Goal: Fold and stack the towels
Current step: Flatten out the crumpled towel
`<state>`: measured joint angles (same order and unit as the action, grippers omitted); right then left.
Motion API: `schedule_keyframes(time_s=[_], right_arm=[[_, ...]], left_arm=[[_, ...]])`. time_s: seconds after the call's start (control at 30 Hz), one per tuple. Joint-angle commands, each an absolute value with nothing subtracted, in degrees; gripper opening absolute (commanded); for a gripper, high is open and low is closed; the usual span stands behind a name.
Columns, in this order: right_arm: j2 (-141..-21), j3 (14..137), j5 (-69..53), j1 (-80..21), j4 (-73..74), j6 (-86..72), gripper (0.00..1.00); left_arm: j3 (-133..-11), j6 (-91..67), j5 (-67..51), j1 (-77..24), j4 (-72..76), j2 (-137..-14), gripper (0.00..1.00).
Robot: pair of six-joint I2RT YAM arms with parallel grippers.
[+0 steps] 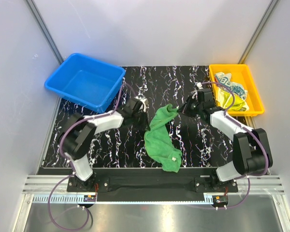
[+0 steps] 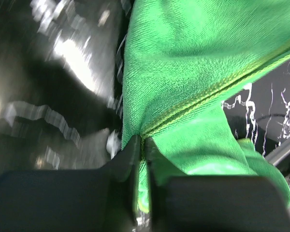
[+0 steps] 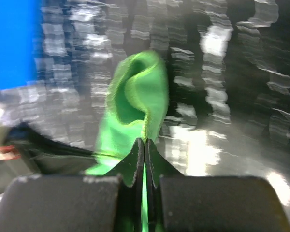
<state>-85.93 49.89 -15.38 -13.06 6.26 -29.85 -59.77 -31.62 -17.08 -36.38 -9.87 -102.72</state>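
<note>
From overhead the green towel [image 1: 162, 137] lies as a long crumpled band on the black marbled counter [image 1: 203, 145]. Its far end reaches up to the right fingers [image 3: 140, 154] and its upper left edge sits close by the left fingers [image 2: 135, 150], but from up there I can't make out either grip. The wrist views settle it. The left fingers are pinched together on a stitched hem, with cloth spreading up and to the right of the tips. The right fingers are closed on a corner that curls into a loop just beyond them. Both wrist views are smeared with blur, so the counter around the tips reads only as streaks. Well off past the left fingers stands a blue bin [image 1: 84, 79]. Just behind the right fingers is a yellow bin [image 1: 212, 72] holding the yellow towel [image 1: 232, 101] and the striped towel [image 1: 227, 81] bunched together. Nothing lies between the two pairs of fingers except the green cloth itself.
</note>
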Motion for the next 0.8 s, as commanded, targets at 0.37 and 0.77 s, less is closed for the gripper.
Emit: schedule_keyframes(time_s=[0.37,0.77], right_arm=[[-95.45,49.49,-38.67,-17.23,-28.03,-49.49,0.00],[-100.72,44.56,-43.24,-17.23,-40.17,-53.27,0.00]], left_arm=[[-59.85,-33.24,-12.01,-29.63,-14.51,-85.60,0.64],[-61.97,-35.59,-23.22,-30.93,-1.06,-96.86,0.64]])
